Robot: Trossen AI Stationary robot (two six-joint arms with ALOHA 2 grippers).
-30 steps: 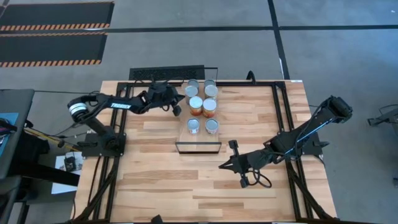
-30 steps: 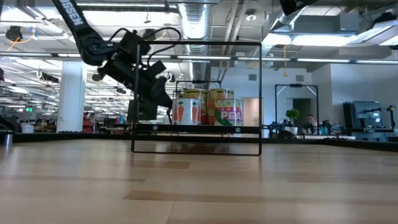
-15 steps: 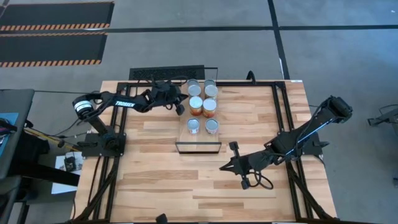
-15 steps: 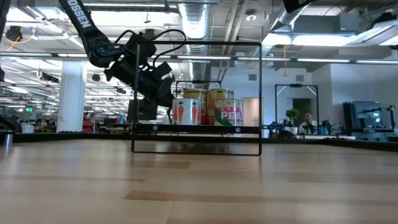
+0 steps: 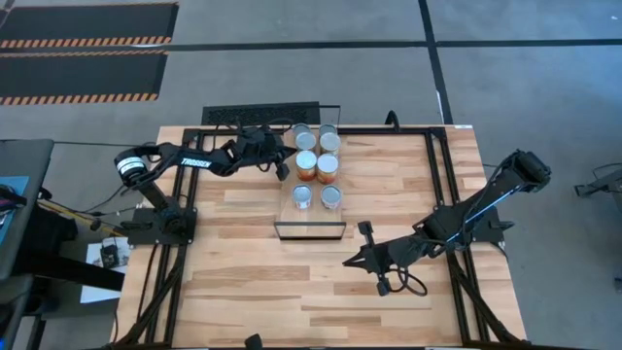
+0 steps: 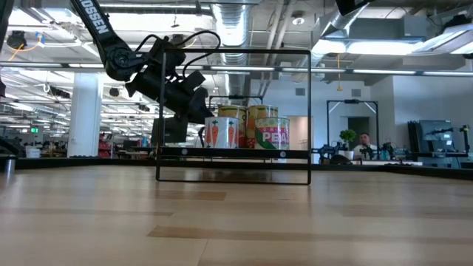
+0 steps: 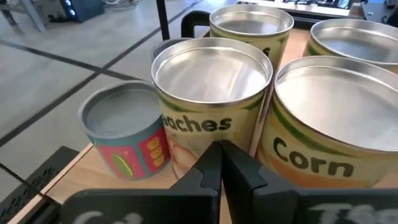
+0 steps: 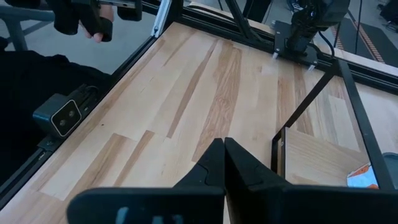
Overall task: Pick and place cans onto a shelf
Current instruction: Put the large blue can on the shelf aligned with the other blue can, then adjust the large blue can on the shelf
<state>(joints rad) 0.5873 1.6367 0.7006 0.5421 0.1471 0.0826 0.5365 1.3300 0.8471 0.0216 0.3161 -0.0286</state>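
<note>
Several cans [image 5: 317,165] stand in two rows on the far part of the shelf [image 5: 309,222], a light-wood plank in a black frame. My left gripper [image 5: 284,165] is shut and empty at the shelf's left side, level with the middle cans. In the left wrist view its tips [image 7: 221,163] sit just before a peaches can [image 7: 211,93] and a corn can [image 7: 336,124]; a small pink-labelled can [image 7: 121,134] stands beside them. My right gripper [image 5: 350,260] is shut and empty over the table, right of the shelf's near end. My left gripper comes level from the table's left side with its fingers shut, their tips at the lower wall of the peaches can [image 7: 205,146]. I cannot tell whether they touch it.
The shelf's tall thin black frame [image 6: 233,52] rises around the cans. A black grate [image 5: 260,115] lies past the table's far edge. The near half of the tabletop [image 5: 292,292] is bare wood. A person [image 6: 366,144] sits far back in the room.
My left gripper has gone toward the table's right edge, closer to the cans on the shelf, staying shut. The cans and my right arm have kept still.
</note>
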